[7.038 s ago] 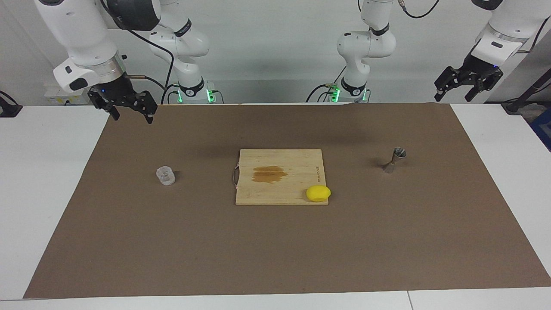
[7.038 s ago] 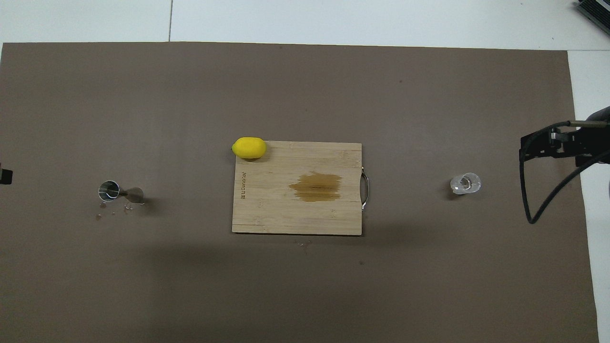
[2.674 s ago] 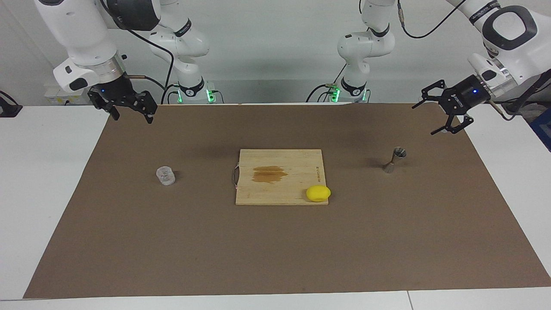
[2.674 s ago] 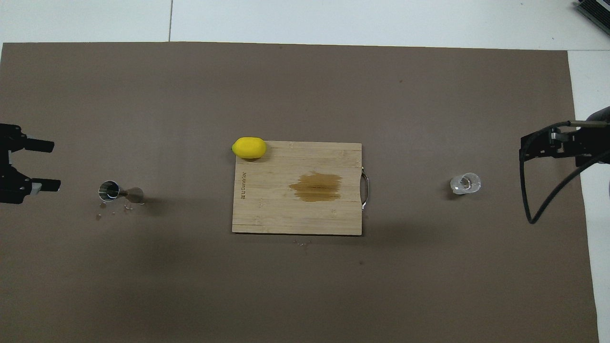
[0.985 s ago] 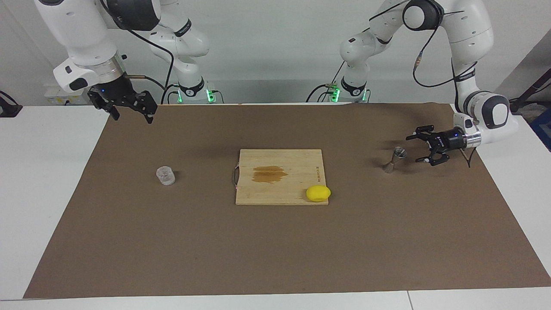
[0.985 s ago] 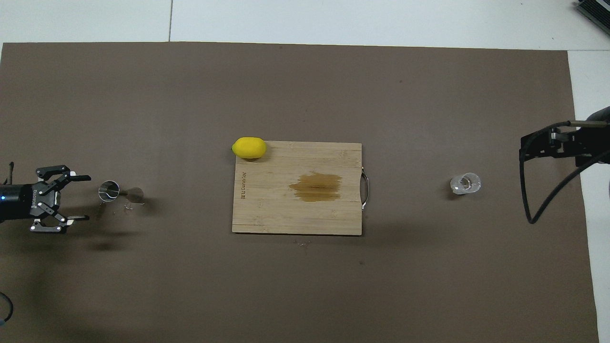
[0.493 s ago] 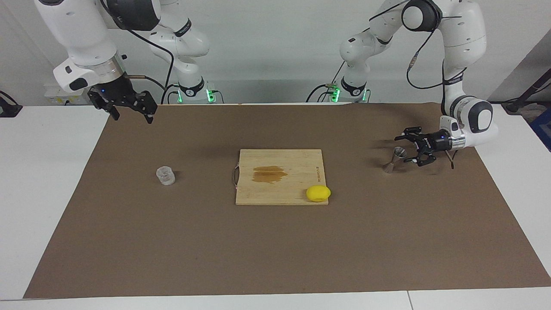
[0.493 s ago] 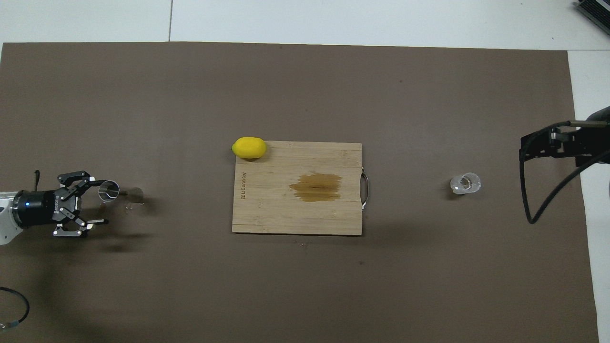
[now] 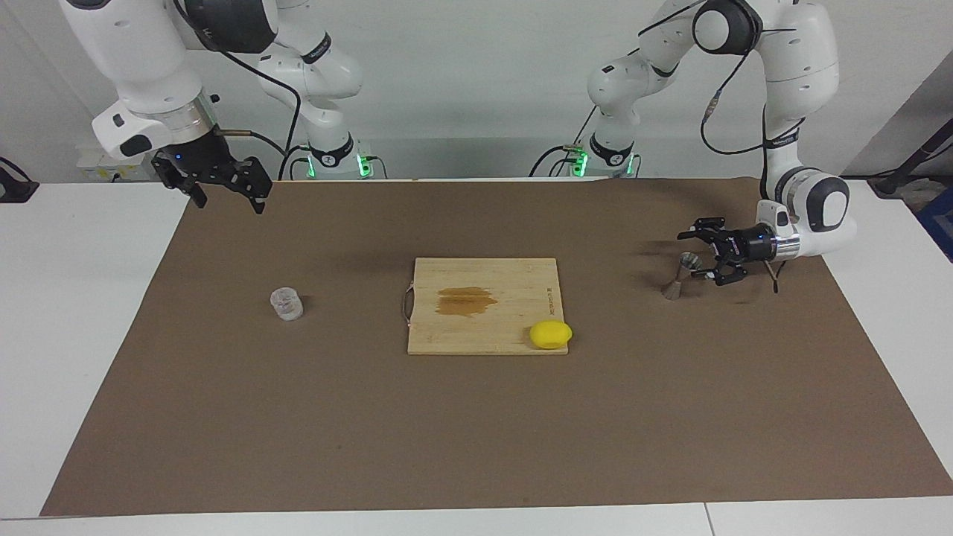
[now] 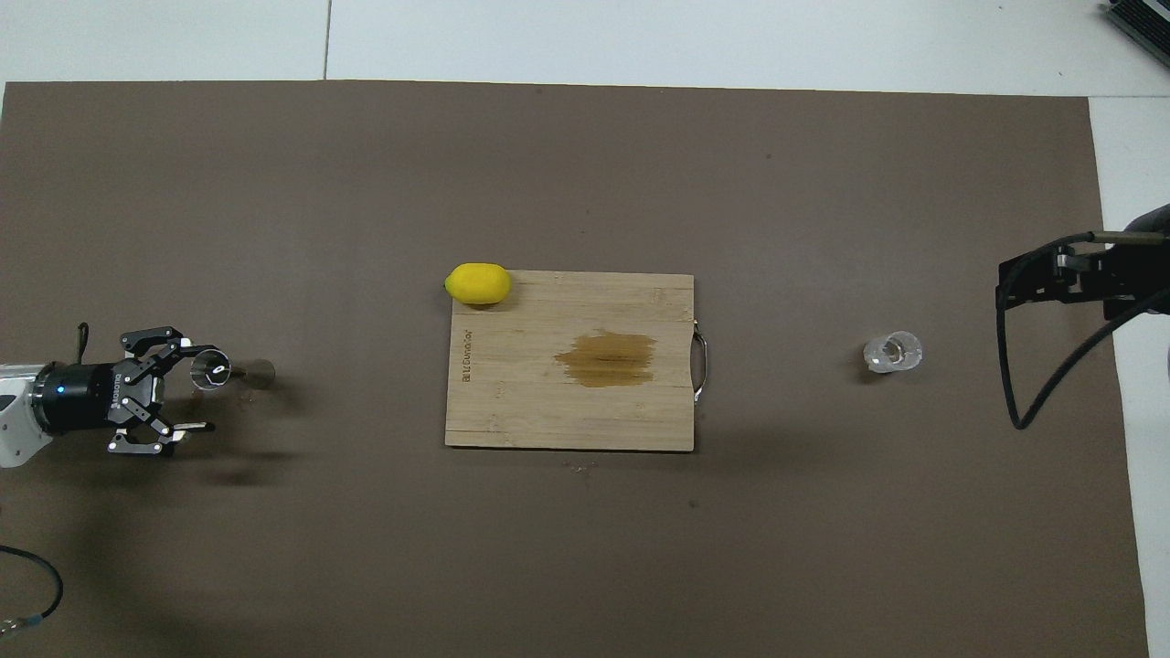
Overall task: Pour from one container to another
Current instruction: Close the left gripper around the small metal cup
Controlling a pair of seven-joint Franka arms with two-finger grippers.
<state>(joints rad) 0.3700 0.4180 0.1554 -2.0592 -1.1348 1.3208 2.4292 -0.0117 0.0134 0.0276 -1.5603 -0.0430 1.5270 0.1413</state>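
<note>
The steel jigger stands upright on the brown mat toward the left arm's end; it also shows in the overhead view. My left gripper lies level and low beside it, open, with the jigger's upper cup between its fingers; I cannot tell if a finger touches it. It shows in the overhead view too. The clear glass cup stands toward the right arm's end, also seen from overhead. My right gripper waits open, raised over the middle of the mat's edge at the right arm's end.
A wooden cutting board with a brown wet stain lies mid-table. A yellow lemon rests at the board's corner farther from the robots, toward the left arm's end. The brown mat covers most of the table.
My left gripper came down from high at the table's end and slid in level toward the jigger, whose top now sits between the open fingers. The right arm has not moved.
</note>
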